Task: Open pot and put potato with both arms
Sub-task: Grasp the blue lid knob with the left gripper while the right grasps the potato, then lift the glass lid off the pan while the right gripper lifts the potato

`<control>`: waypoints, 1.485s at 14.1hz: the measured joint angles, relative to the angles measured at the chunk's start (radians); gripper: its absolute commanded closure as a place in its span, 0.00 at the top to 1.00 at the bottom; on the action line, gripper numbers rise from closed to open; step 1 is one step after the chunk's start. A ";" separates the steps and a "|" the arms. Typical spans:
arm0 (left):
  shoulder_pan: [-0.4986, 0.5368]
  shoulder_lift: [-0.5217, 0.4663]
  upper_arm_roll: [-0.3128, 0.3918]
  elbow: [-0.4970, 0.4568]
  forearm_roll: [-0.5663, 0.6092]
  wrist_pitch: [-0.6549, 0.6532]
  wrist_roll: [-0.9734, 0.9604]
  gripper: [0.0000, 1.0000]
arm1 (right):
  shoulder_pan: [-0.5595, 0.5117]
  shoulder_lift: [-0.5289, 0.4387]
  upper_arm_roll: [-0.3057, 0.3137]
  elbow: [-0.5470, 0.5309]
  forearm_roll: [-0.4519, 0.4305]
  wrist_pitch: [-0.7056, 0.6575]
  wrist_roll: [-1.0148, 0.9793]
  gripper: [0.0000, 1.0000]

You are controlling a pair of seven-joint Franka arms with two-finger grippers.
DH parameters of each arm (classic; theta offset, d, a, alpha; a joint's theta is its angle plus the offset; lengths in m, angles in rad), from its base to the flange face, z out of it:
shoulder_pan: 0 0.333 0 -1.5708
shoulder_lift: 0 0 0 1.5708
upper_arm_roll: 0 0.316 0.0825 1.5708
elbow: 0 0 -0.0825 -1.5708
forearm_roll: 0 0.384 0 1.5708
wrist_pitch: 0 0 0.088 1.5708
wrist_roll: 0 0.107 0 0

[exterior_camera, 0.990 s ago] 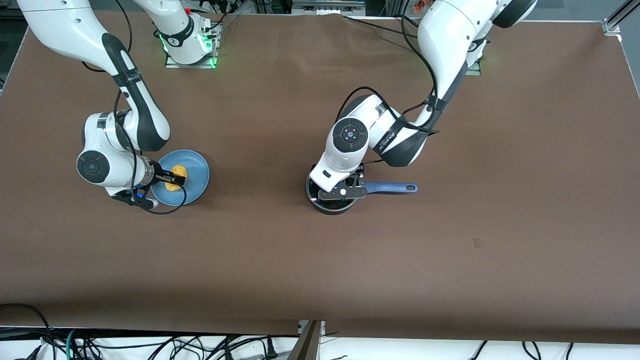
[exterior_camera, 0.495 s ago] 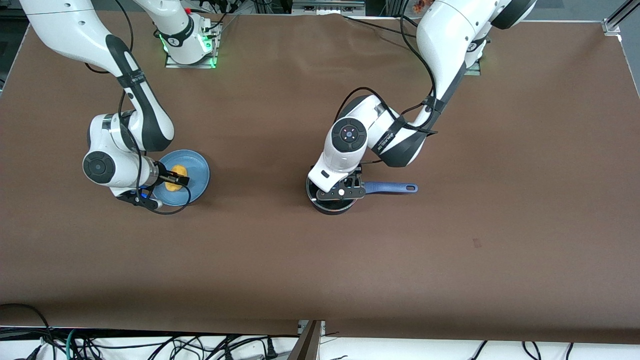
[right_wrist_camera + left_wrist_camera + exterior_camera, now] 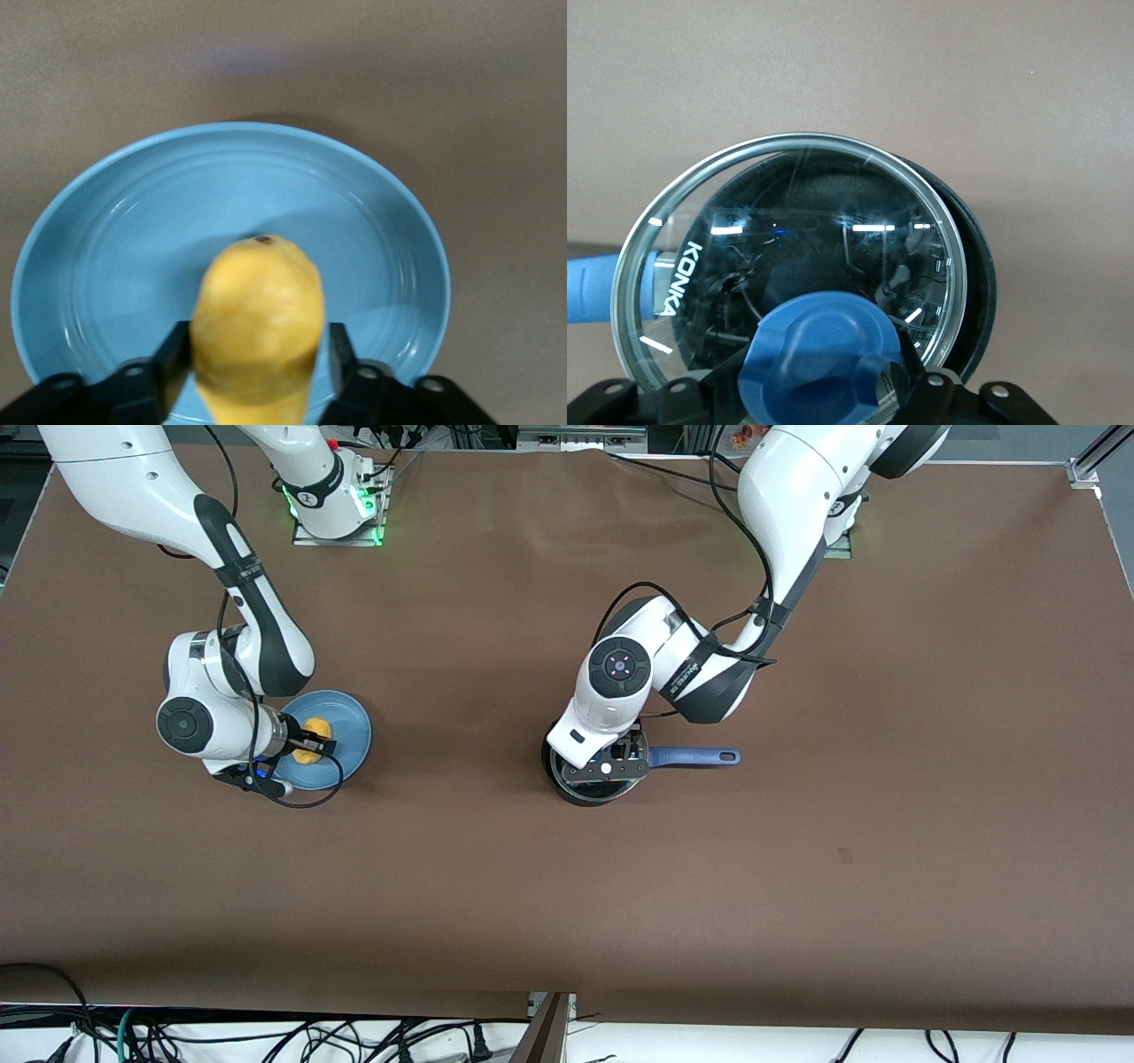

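The black pot (image 3: 571, 790) stands mid-table, its blue handle (image 3: 695, 757) pointing toward the left arm's end. My left gripper (image 3: 611, 766) is over the pot, shut on the blue knob (image 3: 824, 354) of the glass lid (image 3: 788, 221). The lid sits off-centre from the pot's rim (image 3: 981, 283), a little above it. My right gripper (image 3: 312, 746) is closing on the yellow potato (image 3: 306, 747) on the light-blue plate (image 3: 350, 731). In the right wrist view the potato (image 3: 257, 328) sits between the two fingers (image 3: 173, 359) over the plate (image 3: 372, 230).
Brown table all around. The arm bases stand at the table's edge farthest from the front camera. Cables hang along the table's edge nearest to the front camera (image 3: 266, 1036).
My right wrist has shifted toward the plate and the gripper is now closing on the potato. My left hand has edged down a little and closed on the lid's knob; the pot has stayed put.
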 measured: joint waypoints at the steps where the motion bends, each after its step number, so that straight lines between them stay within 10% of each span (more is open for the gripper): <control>1: 0.000 0.000 0.000 0.000 0.000 0.000 0.000 0.00 | 0.000 0.000 0.000 0.000 0.000 0.000 0.001 0.44; 12: 0.144 -0.049 -0.006 0.054 -0.045 -0.140 0.157 0.00 | 0.002 -0.057 0.057 0.084 -0.003 -0.063 -0.022 0.34; 21: 0.427 -0.244 -0.004 -0.017 -0.063 -0.410 0.660 0.00 | 0.080 -0.064 0.331 0.232 -0.002 -0.146 0.241 0.34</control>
